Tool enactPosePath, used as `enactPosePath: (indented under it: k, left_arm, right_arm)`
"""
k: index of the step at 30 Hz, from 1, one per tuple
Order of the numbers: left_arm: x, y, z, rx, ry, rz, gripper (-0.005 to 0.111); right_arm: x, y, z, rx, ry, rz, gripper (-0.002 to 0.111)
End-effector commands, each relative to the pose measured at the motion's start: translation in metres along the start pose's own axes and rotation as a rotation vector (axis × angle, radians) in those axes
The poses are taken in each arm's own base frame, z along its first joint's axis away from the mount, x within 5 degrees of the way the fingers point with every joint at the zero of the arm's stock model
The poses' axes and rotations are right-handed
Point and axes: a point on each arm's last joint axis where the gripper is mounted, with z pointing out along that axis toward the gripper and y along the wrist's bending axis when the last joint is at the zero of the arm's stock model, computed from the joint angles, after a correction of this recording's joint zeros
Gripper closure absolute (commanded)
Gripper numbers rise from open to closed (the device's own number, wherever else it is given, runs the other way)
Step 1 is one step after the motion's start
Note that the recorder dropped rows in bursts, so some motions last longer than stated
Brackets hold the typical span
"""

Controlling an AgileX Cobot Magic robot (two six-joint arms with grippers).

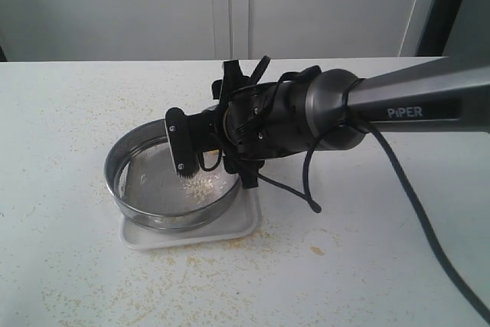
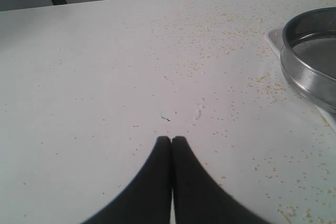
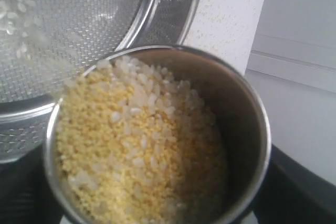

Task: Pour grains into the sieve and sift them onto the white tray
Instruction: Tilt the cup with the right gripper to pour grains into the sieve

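Lying thinly across the near part of the speckled white counter [image 1: 367, 266], loose golden-yellow and pale grains [image 1: 315, 250] surrounded the flat rectangular white tray [image 1: 241, 223], which sat left of the counter's middle, well in from the near edge. On that tray stood the wide round steel sieve [image 1: 134, 201] with its fine grey mesh bottom, covering most of it. A small heap of grains rested on the mesh at the side nearer the counter's right edge.

Just above that heap the black right claw [image 1: 213, 157] — reaching in from the right edge on a dark arm — gripped a small rounded steel cup [image 3: 247, 114], its jaws spread wide around the cup's body. The cup was tipped toward the sieve and nearly full of mixed yellow bits and whitish rice-like grains. A blurred trickle of pale ones showed over the mesh past its lip.

The black left claw [image 2: 171, 141] was closed, fingertips pressed together with nothing between them, over bare counter well apart from the sieve — whether it touched the surface could not be told. Beyond the counter's far edge rose a plain pale wall [image 1: 115, 5].
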Motion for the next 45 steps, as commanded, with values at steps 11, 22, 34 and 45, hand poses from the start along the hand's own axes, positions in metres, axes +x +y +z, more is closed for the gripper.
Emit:
enactPosePath:
  k: [11,22,34,45]
  left_arm:
    - [0.001,0.000,0.000,0.005,-0.002,-0.007,0.107]
    - [0.001,0.000,0.000,0.005,-0.002,-0.007,0.107]
    - [0.001,0.000,0.000,0.005,-0.002,-0.007,0.107]
    - [0.001,0.000,0.000,0.005,-0.002,-0.007,0.107]
  right_arm:
    - [-0.003,-0.002,0.006,0.024,0.002,-0.069,0.108]
    - [-0.004,-0.009,0.005,0.055,0.009,-0.088,0.108]
    - [-0.007,-0.008,0.002,0.065,0.037,-0.130,0.108]
    - [-0.003,-0.009,0.002,0.075,0.073,-0.144,0.108]
